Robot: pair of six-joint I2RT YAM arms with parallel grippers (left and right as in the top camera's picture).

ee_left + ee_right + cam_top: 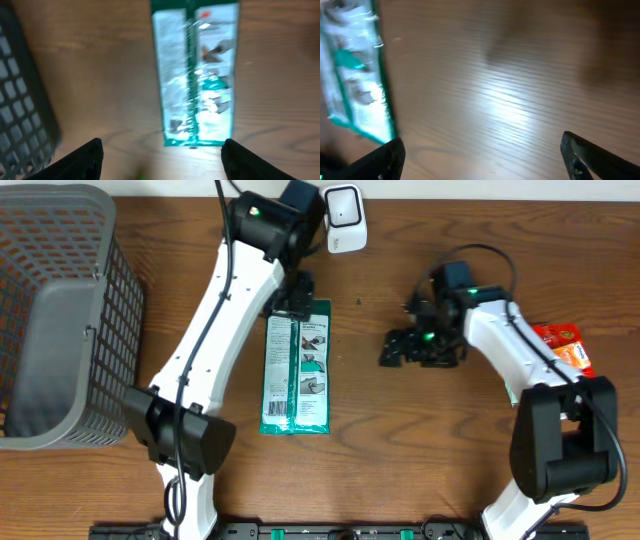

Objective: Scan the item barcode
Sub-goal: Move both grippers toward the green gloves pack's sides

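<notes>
Both empty: left gripper (162, 156) and right gripper (482, 150) gape; only overhead shows the white scanner (343, 218).

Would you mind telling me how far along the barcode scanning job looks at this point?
Done: nothing I can confirm. In hand: the green package lies flat on the table, the left gripper open above its far end, the right gripper open and empty over bare wood. Left: picking it up and showing its barcode to the white scanner at the table's far edge.
</notes>
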